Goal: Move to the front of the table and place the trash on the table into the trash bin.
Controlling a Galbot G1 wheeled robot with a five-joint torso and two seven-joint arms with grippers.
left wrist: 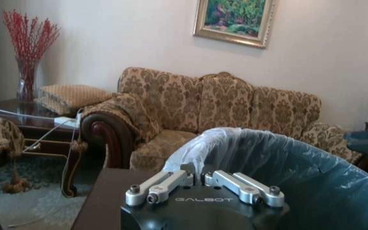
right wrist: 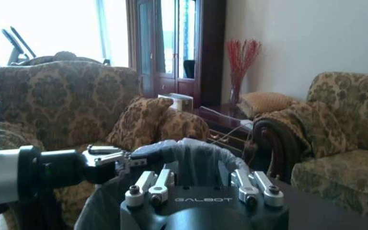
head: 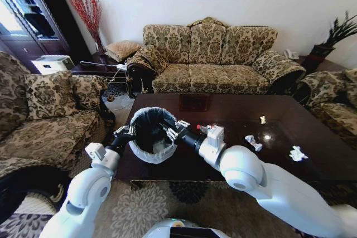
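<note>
Left gripper [head: 127, 133] sat at the near-left rim of the trash bin [head: 149, 154], pinching the liner edge as far as the head view showed; in the left wrist view its fingers [left wrist: 171, 184] were drawn close together against the liner. Right gripper [head: 173, 129] hovered over the bin's right rim, fingers spread, nothing visibly held, so this looked like a drop step with the bin steadied by the other arm. The bin stood on the bench [head: 234, 160] at its front-left corner. Trash left on the bench: a paper wad [head: 298, 154] far right, a wrapper-like scrap [head: 252, 142] mid-right, a small pale bit [head: 263, 119] further back, all well apart from the bin. Something pale lay inside the bin; couldn't tell what. To do this well: keep the left hold firm so the bin doesn't tip or slide, keep the right gripper centred over the opening, lift clear of the liner before reaching out for the nearest scrap.
</note>
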